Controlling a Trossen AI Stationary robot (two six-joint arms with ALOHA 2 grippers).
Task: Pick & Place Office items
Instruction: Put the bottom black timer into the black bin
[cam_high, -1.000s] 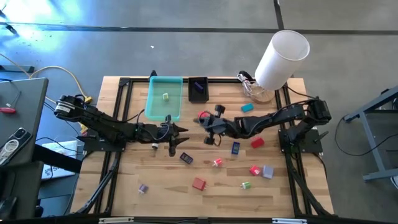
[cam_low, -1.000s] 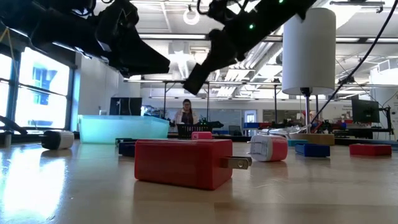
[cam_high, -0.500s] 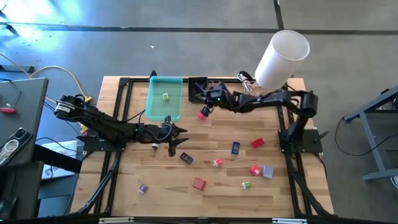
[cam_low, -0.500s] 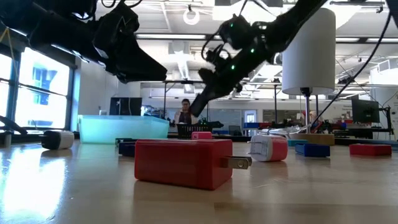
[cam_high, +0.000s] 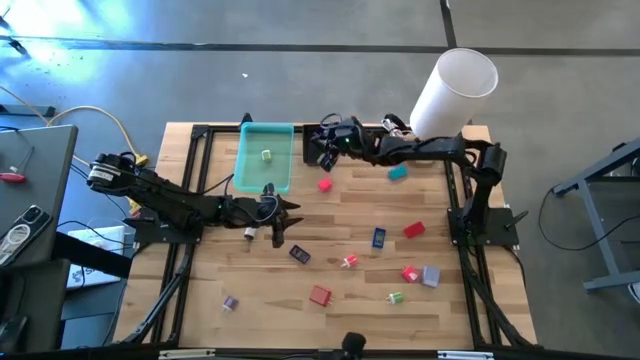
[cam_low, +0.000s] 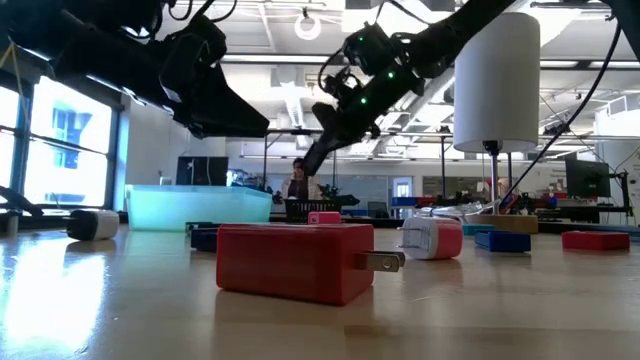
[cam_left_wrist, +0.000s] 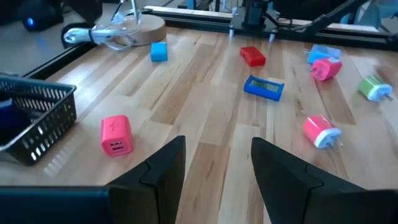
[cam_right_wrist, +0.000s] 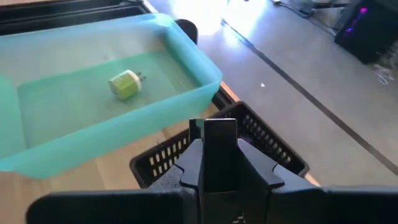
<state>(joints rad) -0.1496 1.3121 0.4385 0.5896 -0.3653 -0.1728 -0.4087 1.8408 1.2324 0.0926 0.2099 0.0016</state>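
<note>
Small office items lie scattered on the wooden table: a pink charger (cam_high: 325, 184), a teal block (cam_high: 398, 172), a blue piece (cam_high: 378, 237), red pieces (cam_high: 414, 230) (cam_high: 319, 295) and others toward the near edge. My right gripper (cam_high: 323, 152) hangs over the black mesh basket (cam_right_wrist: 261, 146) at the far edge, shut on a black flat piece (cam_right_wrist: 220, 146). Beside the basket stands the teal tray (cam_high: 250, 170) with a green charger (cam_right_wrist: 126, 84) in it. My left gripper (cam_left_wrist: 217, 155) hovers open left of the table's middle, touching nothing. My right gripper pinches the black flat piece by its two broad sides (cam_right_wrist: 220, 163) between its two fingers. The fingers slant down toward the far left. The piece stands out past the fingertips, lifted clear above the basket's rim.
A tall white cylinder (cam_high: 452, 92) stands at the far right corner beside a cable coil (cam_left_wrist: 121, 31). Black frame rails (cam_high: 190, 260) run along the table's left and right sides. A red charger (cam_low: 295, 262) lies close to the low camera.
My right gripper has swung from the table's middle toward the far edge, carrying the black piece over the black basket, and has rolled as it went. The items on the table have stayed where they were.
</note>
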